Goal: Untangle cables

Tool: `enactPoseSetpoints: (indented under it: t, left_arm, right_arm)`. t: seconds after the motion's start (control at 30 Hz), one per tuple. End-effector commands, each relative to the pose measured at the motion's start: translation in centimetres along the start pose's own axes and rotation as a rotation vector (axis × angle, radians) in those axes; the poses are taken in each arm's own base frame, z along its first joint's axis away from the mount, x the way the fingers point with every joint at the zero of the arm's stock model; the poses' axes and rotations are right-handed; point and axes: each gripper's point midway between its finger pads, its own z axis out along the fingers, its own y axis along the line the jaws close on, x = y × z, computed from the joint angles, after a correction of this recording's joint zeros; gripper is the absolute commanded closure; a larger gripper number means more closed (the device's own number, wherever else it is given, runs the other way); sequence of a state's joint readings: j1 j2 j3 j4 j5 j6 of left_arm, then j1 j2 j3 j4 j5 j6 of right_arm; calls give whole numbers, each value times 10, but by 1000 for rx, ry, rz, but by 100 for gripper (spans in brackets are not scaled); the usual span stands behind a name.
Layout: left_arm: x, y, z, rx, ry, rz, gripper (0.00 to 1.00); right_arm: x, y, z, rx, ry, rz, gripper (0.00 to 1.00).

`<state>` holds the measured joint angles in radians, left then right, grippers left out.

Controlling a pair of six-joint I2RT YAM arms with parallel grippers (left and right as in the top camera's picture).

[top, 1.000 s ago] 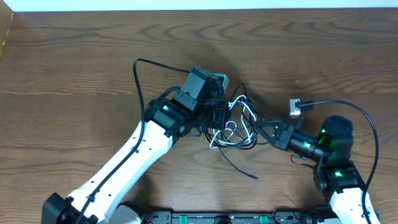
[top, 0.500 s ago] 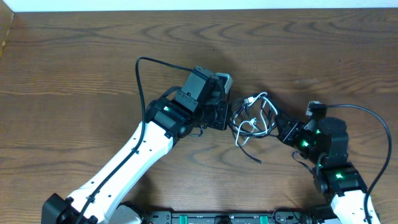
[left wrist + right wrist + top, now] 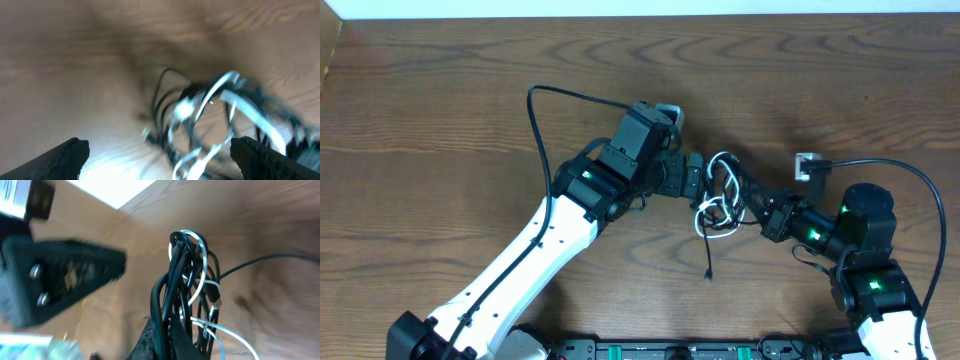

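We hold the cables (image 3: pixel 722 193) from one side
Our right pincer (image 3: pixel 760 208) clamps their black strands; our left pincer (image 3: pixel 697 183) gapes wide just beside them. Light, floppy, snaggy: we'd take one white loop.

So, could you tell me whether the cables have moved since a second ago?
Yes. In the overhead view the cables have shifted right against the table grain.
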<state>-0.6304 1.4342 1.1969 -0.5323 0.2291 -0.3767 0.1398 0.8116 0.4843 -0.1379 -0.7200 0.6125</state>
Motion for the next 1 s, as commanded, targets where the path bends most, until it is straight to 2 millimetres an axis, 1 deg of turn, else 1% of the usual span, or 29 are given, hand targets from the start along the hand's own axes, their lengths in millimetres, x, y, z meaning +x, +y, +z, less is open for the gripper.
enactPoseSetpoints:
  t: [0.0,0.07,0.17,0.23,0.3,0.33,0.4,0.5,0.53,0.6,0.67,0.7,0.83,0.87,0.9,0.93,0.97]
  left_arm:
    - [-10,0,-3,-1,-44,46,4]
    - [-9,-1,-2,3,-41,68,4]
    - [0,2,2,-3,2,149,5]
    - [10,8,7,-21,51,235,12]
    - [18,12,12,-31,87,275,19]
    - [21,14,14,-35,103,275,21]
    - [26,17,17,-42,128,269,23]
    - [26,17,17,-42,129,269,23]
    - [26,16,16,-37,128,269,23]
    - [29,8,15,12,140,266,23]
    - [38,-12,12,134,175,257,23]
    - [42,-18,10,172,194,251,23]
    - [49,-18,6,174,220,243,23]
    - [49,-20,5,189,218,244,22]
    - [48,-24,5,212,218,244,22]
    - [49,-27,6,225,219,245,22]
    - [49,-28,9,228,221,260,22]
  right_arm:
    - [8,34,-6,-164,77,-58,99]
    - [12,41,-8,-205,102,-62,99]
    - [14,49,-10,-245,115,-72,99]
    - [14,52,-11,-263,124,-51,99]
    - [13,51,-12,-261,127,-17,99]
    - [13,51,-12,-258,126,-3,99]
    - [11,48,-11,-244,116,6,99]
    - [7,43,-10,-216,94,23,99]
    - [6,42,-10,-211,90,23,99]
    - [5,42,-10,-207,88,24,99]
    - [4,38,-8,-192,82,33,99]
    - [3,35,-6,-176,77,40,99]
    - [5,25,0,-152,93,81,99]
    - [6,26,0,-160,103,90,99]
    - [8,31,0,-192,122,90,99]
    - [9,37,-1,-223,136,87,99]
    - [10,47,-4,-273,155,83,99]
